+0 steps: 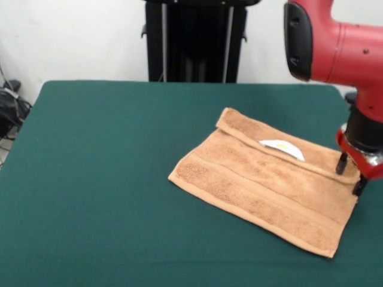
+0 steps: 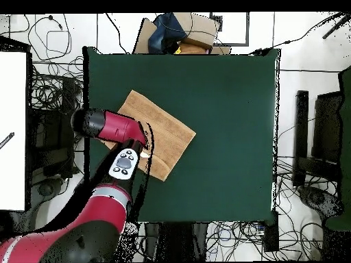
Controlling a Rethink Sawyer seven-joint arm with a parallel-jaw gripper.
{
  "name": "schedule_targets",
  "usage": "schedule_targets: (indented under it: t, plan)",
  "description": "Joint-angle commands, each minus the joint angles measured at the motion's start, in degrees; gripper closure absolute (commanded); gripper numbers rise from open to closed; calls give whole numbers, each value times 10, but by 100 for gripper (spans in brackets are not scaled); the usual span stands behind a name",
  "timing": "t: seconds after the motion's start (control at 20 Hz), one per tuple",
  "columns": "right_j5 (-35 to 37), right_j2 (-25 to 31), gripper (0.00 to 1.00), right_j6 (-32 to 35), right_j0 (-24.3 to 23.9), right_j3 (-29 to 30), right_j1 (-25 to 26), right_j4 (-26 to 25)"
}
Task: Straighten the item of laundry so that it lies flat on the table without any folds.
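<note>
The item of laundry [image 1: 263, 185], a light orange-brown towel, lies on the green table [image 1: 108, 179] right of centre. Its far edge is folded over as a narrow strip along the top, and a small white label [image 1: 281, 147] shows beside that fold. My gripper [image 1: 350, 174] hangs low at the towel's far right corner. It is open, with one black finger over the folded strip and the other just past the towel's edge. In the overhead view the red arm [image 2: 113, 127] covers that end of the towel [image 2: 168, 133] and hides the gripper.
The towel's right end lies close to the table's edge in the front view. Loose cables and dark gear [image 1: 12, 107] sit off the left side. Overhead, a cardboard box [image 2: 185, 34] and cables ring the table [image 2: 226, 123].
</note>
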Motion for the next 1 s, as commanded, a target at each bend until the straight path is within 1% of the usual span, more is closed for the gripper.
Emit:
schedule_targets:
  t: [0.05,0.2,0.3,0.4,0.55,0.65,0.85,1.0]
  plan:
    - [-27,72,0,48,-52,157,-103,36]
    - [-42,92,0,28,-73,200,-142,42]
    - [-46,103,0,14,-88,215,-155,39]
    - [-46,105,0,14,-90,219,-157,29]
    - [-85,117,0,27,-84,212,-128,16]
    - [-97,109,0,46,-69,190,-100,5]
    - [-92,77,0,73,-36,138,-56,-10]
    - [-95,71,0,79,-25,119,-37,-8]
